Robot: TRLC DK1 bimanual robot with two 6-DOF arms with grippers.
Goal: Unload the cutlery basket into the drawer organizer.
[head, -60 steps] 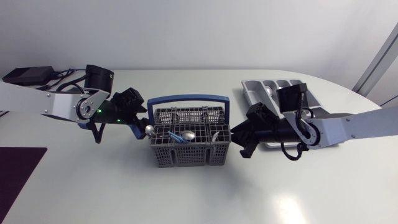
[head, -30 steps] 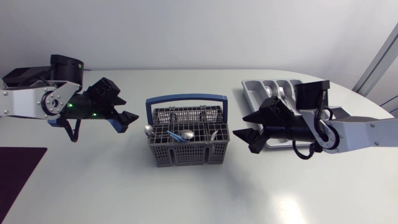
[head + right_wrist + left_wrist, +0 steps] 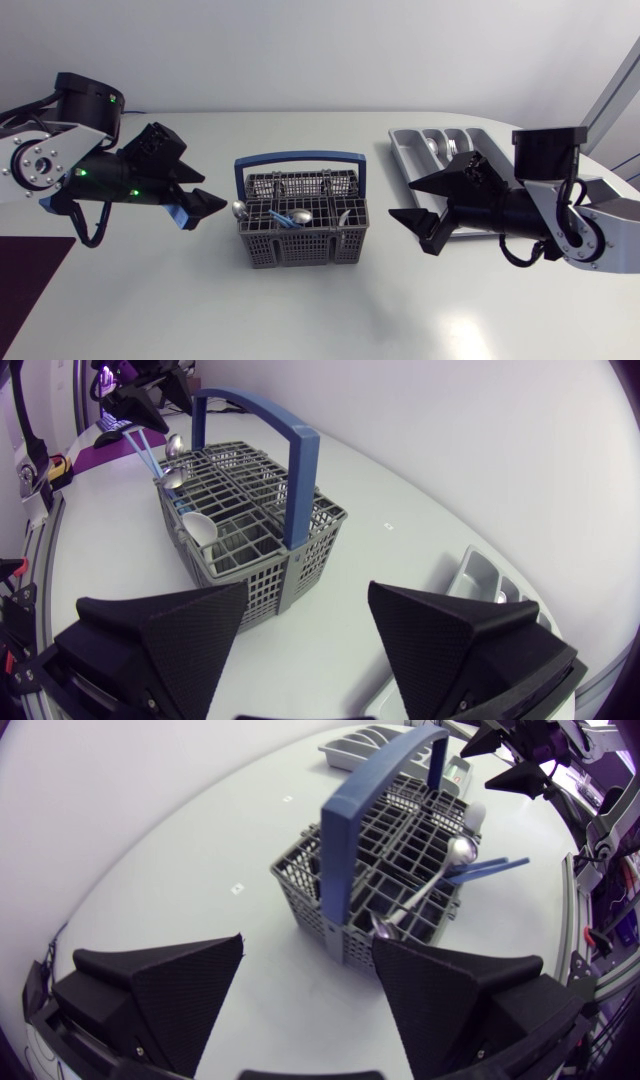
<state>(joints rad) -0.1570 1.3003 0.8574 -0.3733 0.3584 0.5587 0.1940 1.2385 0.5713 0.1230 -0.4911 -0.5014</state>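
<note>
- The basket point(image 3: 303, 238) is a box of grey plastic lattice with a grid of small cells across its top. A broad blue handle point(image 3: 303, 157) arches over it from one end to the other. It stands upright near the middle of the smooth white surface point(image 3: 300, 315).
- The organizer point(image 3: 402, 152) is a grey tray with rounded corners and long parallel compartments. It lies well to the right of the basket, toward the far edge, and our right arm covers its near part.
- Both tools are matte black, each with two broad wedge-shaped fingers. The left tool point(image 3: 214, 190) hangs left of the basket, fingers spread wide with nothing between them. The right tool point(image 3: 400, 200) hangs right of it, equally wide and holding nothing. Each points at the basket and neither touches it.
- A second ago both tools sat close against the basket's ends. Each arm has since drawn back toward its own side, so there is now a gap on both sides. The basket has not shifted, and what lies in it looks unchanged.
- In the basket a shiny metal spoon point(image 3: 240, 209) leans out at the left end, bowl up. Beside it two thin blue-handled pieces point(image 3: 285, 215) lie slanted across the cells. A pale spoon bowl point(image 3: 200, 527) stands in a cell toward the right end.
- In the organizer some shiny metal cutlery point(image 3: 437, 148) lies in the middle compartments; we cannot tell which pieces.
</note>
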